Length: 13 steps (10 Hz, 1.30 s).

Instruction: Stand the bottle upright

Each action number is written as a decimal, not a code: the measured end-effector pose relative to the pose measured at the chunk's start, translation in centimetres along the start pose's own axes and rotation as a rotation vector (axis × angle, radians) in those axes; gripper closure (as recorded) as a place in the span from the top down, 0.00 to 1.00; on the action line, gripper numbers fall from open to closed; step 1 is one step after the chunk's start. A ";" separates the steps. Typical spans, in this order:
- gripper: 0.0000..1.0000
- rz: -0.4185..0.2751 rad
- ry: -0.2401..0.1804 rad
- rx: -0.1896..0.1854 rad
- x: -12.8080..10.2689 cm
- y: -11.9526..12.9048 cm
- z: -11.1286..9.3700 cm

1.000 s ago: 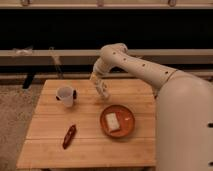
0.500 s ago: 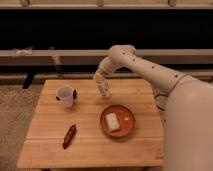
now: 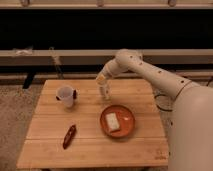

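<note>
The table (image 3: 50, 145) is a slatted wooden top, seen from above and in front. Contents, left to right:

1. Cup (image 3: 65, 95): translucent white, upright, near the left rear corner. A small dark item touches its right side; its identity cannot be determined.
2. Dark red object (image 3: 69, 136): elongated, lying flat and tilted, near the front left, well apart from the cup.
3. Bottle (image 3: 104, 91): slim, whitish, with a pale label. It stands close to upright on the table, toward the rear centre, right of the cup and just behind the plate. Its base appears to rest on the wood.
4. Gripper (image 3: 102, 81): positioned directly over the top of the bottle, at the end of the arm. It meets the upper part of the bottle. Whether it grips or has let go cannot be told.
5. Plate (image 3: 129, 129): orange-red, round, right of centre. A pale rectangular piece (image 3: 113, 122) lies on it, left of its middle.
6. Arm (image 3: 145, 70): white, reaches from the right edge of the view, over the rear right of the table, bending down to the gripper.
</note>
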 end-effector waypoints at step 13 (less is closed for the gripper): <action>0.80 0.040 -0.130 -0.010 1.3 -0.4 -2.1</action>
